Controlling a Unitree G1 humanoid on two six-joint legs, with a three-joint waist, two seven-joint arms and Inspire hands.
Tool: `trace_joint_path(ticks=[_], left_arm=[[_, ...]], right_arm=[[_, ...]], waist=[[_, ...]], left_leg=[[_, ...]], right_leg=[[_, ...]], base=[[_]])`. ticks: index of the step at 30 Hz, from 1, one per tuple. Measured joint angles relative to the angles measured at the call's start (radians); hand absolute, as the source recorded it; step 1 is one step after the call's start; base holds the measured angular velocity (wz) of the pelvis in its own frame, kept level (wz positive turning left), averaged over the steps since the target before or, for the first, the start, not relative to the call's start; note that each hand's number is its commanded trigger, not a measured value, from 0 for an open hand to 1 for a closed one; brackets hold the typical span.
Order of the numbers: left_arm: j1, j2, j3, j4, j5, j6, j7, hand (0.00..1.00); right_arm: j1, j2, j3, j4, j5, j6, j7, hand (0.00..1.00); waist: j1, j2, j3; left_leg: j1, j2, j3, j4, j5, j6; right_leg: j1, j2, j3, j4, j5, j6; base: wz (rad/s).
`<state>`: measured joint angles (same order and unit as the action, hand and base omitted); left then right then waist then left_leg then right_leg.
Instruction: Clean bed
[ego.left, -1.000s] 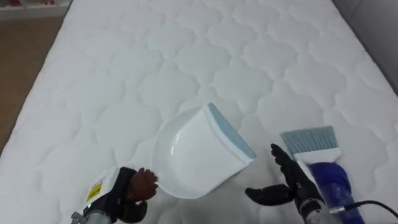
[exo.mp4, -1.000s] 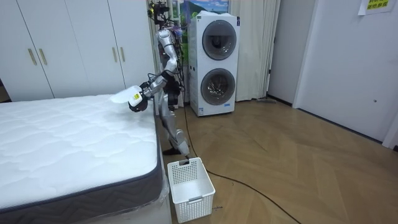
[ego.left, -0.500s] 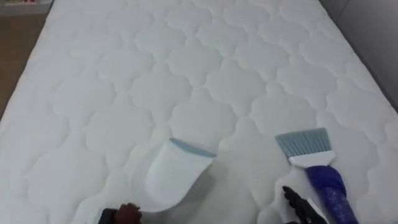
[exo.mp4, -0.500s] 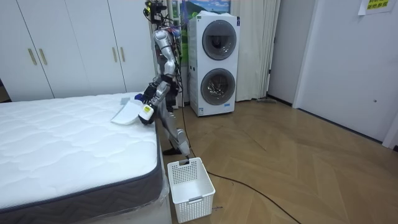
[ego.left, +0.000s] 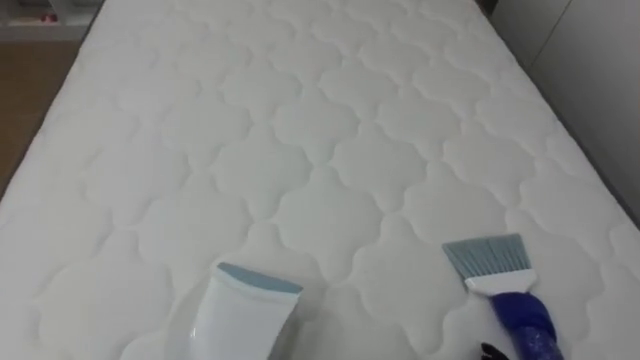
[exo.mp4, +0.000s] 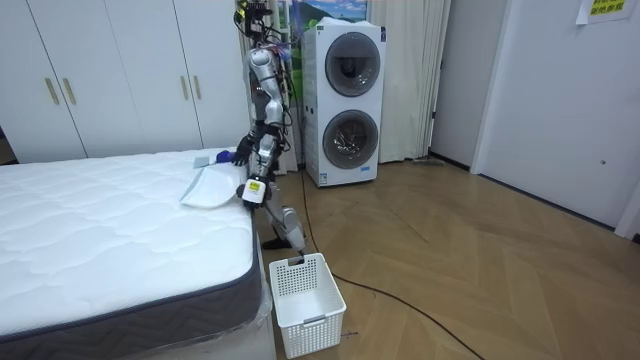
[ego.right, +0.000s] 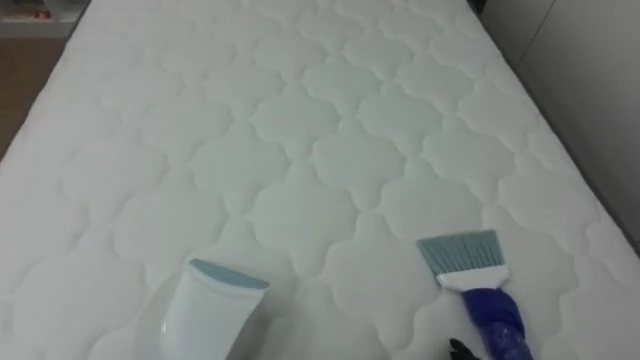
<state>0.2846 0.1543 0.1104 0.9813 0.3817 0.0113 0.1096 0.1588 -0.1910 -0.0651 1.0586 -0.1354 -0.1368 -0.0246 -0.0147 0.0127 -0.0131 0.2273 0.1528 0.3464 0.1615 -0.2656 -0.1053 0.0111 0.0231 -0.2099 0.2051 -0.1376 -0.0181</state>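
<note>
Just at the near right edge, a dark fingertip of the right hand (ego.left: 489, 351) pokes in beside the brush (ego.left: 500, 283); I cannot tell whether that hand is open or gripping. In the room view the left hand (exo.mp4: 250, 190) sits at the bed's edge by the dustpan (ego.left: 238, 318), its grip too small to read. Both tools lie on the mattress (ego.left: 300, 130), brush near right, dustpan near left, well apart. The brush looks light and stiff with soft bristles, so its blue handle is the place to hold. The dustpan is probably light, smooth plastic that may slide on the quilting; take its near end.
</note>
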Motion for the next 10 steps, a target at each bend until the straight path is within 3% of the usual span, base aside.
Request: trace_joint_path(ticks=[5,10], left_arm=[[0.010,-0.015,0.037,0.020,-0.012,0.080,-0.028,0.00],[0.042,-0.018,0.044,0.023,-0.016,0.117,-0.035,0.00]], right_arm=[[0.000,-0.003,-0.002,0.025,-0.103,0.035,-0.040,0.00],[-0.002,-0.003,-0.001,0.030,-0.172,0.080,-0.044,0.00]], waist=[[-0.001,0.005,-0.0030],[0.000,0.002,-0.0036]], left_leg=[[0.024,-0.001,-0.010,0.000,0.000,0.000],[0.043,-0.006,-0.022,0.000,0.000,0.000]], right_leg=[[0.025,-0.001,-0.002,-0.001,-0.002,0.002],[0.045,-0.010,-0.012,0.001,-0.008,0.009]], base=[[0.01],[0.12]])
